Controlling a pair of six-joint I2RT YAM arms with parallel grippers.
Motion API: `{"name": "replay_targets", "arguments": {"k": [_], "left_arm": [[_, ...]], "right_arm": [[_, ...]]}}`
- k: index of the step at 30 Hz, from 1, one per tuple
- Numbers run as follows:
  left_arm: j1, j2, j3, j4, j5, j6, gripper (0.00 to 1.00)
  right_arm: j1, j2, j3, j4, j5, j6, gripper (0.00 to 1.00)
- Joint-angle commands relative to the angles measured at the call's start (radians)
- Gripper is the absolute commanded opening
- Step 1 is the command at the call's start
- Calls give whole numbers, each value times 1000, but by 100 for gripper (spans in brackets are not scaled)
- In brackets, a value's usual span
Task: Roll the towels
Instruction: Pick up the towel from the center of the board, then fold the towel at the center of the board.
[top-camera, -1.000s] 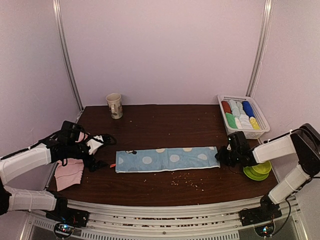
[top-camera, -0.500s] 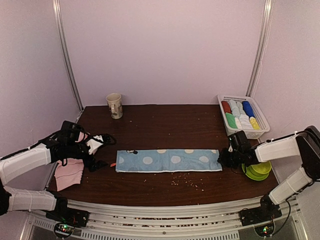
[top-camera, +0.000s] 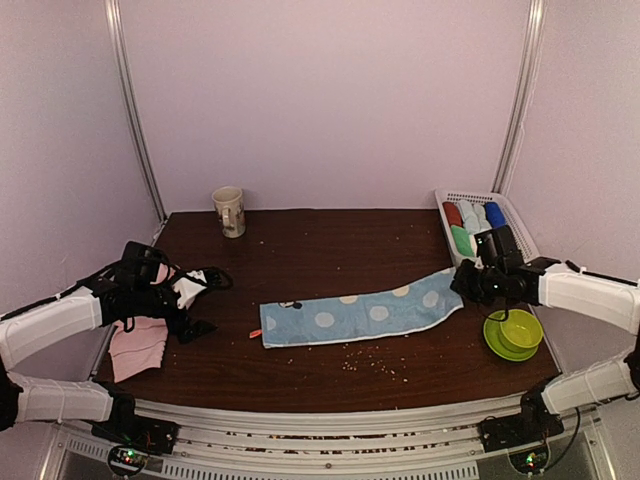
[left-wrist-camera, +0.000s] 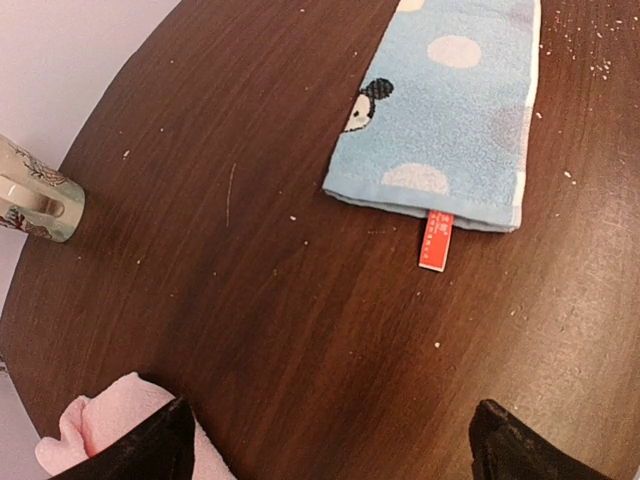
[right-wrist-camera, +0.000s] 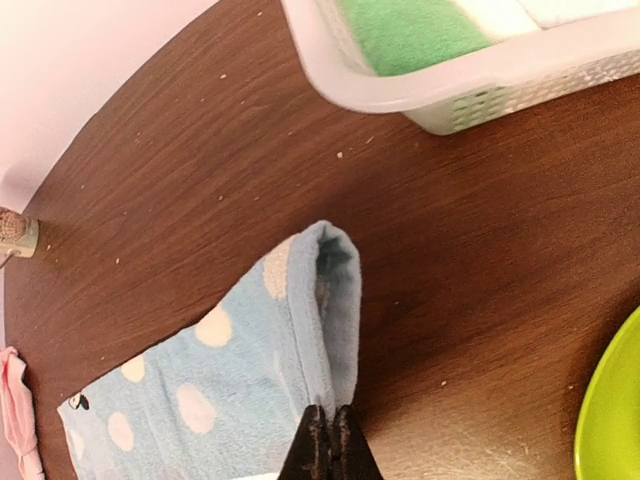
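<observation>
Top external: dotted towel (top-camera: 360, 314) stretches left-to-right.

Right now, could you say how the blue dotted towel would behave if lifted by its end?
Probably floppy: the blue dotted towel curls over itself where the right gripper pinches it. Likely light: a fingertip pinch holds that end. The rest, lying limp, would probably sag.
</observation>
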Motion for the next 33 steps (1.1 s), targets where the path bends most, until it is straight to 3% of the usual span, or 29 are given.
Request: {"name": "replay_targets", "arguments": {"k": [1,8,13,23,33], "left_arm": [[5,-4,-10,38,-7,-12,98],[4,5,-11,42,-14,-14,98],[5,12,-12,48,-24,-17,98],[11,17,-14,54,-34,-21,98],[14,18,-14,56,-33,-23,98]], "right_arm": [[117,24,30,-15,19,41,0],[361,206,195,50,51,91,0],[458,366,358,45,72,95,0],[575,648,650,26,50,89,0],[624,773,813,6,39,92,0]]}}
